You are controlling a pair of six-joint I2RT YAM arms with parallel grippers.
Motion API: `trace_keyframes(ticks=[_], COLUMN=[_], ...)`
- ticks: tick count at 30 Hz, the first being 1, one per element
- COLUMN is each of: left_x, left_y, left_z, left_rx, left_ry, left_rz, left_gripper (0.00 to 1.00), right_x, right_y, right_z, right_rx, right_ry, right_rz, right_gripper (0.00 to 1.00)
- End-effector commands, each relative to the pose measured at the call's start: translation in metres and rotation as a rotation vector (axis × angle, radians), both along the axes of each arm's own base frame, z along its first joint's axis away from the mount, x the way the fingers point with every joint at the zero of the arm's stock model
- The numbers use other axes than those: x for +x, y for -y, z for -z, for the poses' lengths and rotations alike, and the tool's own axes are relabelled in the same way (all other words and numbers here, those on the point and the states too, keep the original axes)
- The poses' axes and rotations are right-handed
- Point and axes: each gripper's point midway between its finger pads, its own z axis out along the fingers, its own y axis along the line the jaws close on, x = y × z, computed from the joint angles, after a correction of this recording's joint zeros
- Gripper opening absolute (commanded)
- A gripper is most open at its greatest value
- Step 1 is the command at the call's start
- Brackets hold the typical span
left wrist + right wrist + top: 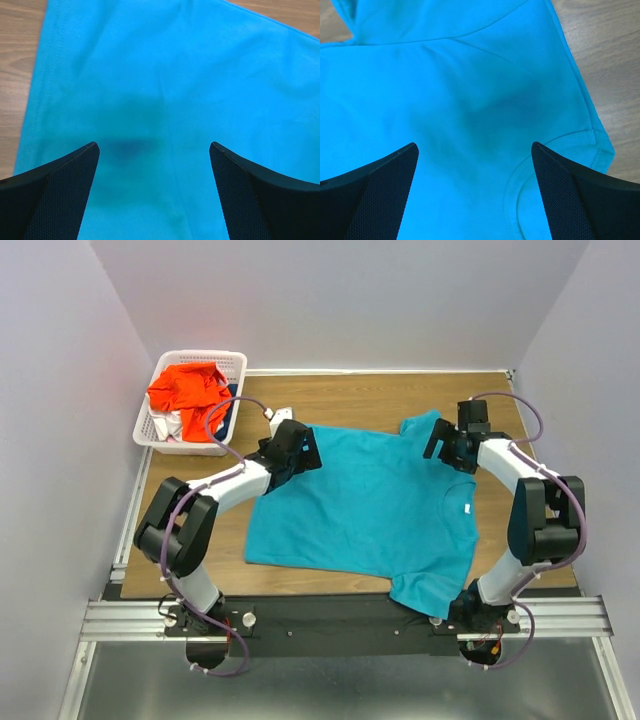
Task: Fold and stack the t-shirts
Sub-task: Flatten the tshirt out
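Teal t-shirt (365, 510) lies spread flat mid-worktop (400, 395), hem toward the left arm, neckline toward the right arm. 1 sleeve points to the far edge. The other sleeve (425, 590) reaches the near edge by the right arm's base.

Left gripper (152, 147): released, fingers wide apart, above the cloth just inside the hem (37, 100). Bare wood shows beyond the hem on the left of the left wrist view.

Right gripper (474, 147): also released, fingers wide apart, over the shoulder area. The neckline (511, 200) curves beneath its right finger, and bare wood shows to the right of the shirt edge.

Open wood: a strip along the far edge, and patches left of the hem and right of the neckline.

Basket (200, 354) sits off the far-left corner and holds an orange-red t-shirt (185, 388) plus white and dark cloth, well apart from the teal one.
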Motion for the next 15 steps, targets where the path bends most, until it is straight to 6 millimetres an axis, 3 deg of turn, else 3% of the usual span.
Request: trace_keyframes(ticks=[1,5,15], left_x=[0.010,0.028,0.060], left_y=[-0.022,-0.027,-0.030], left_z=[0.019,0.035,0.070], left_rx=[0.084,0.088,0.095], left_ry=[-0.056,-0.100,-0.195], left_rz=[-0.041,-0.035,0.011], left_gripper=[0.98,0.98,0.98], right_x=[0.003,0.014,0.052], right_y=[0.007,0.007,0.003], right_z=[0.021,0.042,0.057], right_rx=[-0.051,-0.050,-0.030], right_ry=[-0.057,-0.103,-0.106], right_rz=[0.009,0.013,0.027], right_gripper=[1.00,1.00,1.00])
